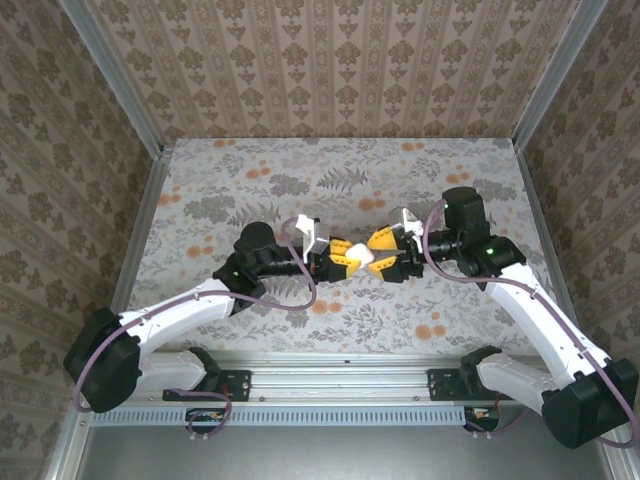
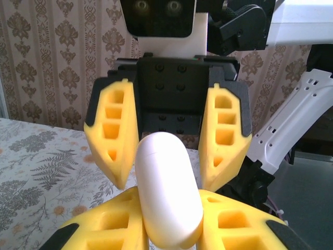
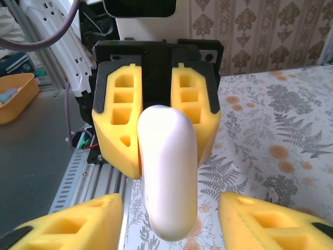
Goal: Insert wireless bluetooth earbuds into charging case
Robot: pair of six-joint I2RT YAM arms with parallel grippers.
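Note:
The charging case (image 1: 364,252) is a white glossy pebble held off the table between the two arms. My left gripper (image 2: 169,208) is shut on its near end, yellow fingers (image 2: 104,224) pressed against both sides. In the right wrist view the case (image 3: 166,177) stands on edge between my right gripper's (image 3: 169,208) fingertips, with a gap on each side; that gripper is open. The case's lid looks shut. The earbuds are out of view.
The floral tablecloth (image 1: 340,170) spreads behind the grippers, walled in by patterned panels on three sides. An aluminium rail (image 1: 340,385) runs along the near edge by the arm bases. A yellow bin (image 3: 15,96) sits off the table.

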